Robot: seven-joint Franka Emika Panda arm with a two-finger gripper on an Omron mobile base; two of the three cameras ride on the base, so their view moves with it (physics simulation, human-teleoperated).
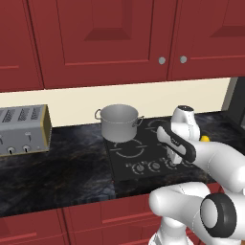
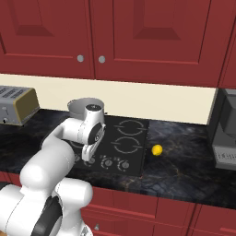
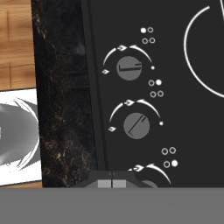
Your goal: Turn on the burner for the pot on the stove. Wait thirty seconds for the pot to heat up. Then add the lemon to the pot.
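1. The pot (image 1: 119, 122) is standing upright on the far left burner ring of the stove (image 1: 143, 152), a little above the middle of the left base view; in the right base view it is showing partly behind the arm, left of centre.
2. The lemon (image 2: 157, 150) is lying on the dark marbled desk (image 2: 184, 156) just beside the stove's right edge, right of centre in the right base view; in the left base view it is peeking out as a yellow spot at the right, behind the arm.
3. The gripper (image 3: 112, 183) is sitting with its jaws pressed together, nothing between them, at the bottom centre of the hand view, hovering over the row of knobs along the stove's front edge.
4. In the hand view, two round grey knobs are sitting one above the other in the middle of the frame: the upper knob (image 3: 129, 68) is showing its mark level across, the lower knob (image 3: 136, 126) is showing its mark slanted.
5. A third knob (image 3: 148, 183) is lying partly hidden just beside the fingertips.
6. A silver toaster (image 1: 23, 130) is standing on the desk at the left edge of the left base view, well apart from the stove.
7. Red cabinet doors (image 2: 138, 37) are filling the top of both base views.
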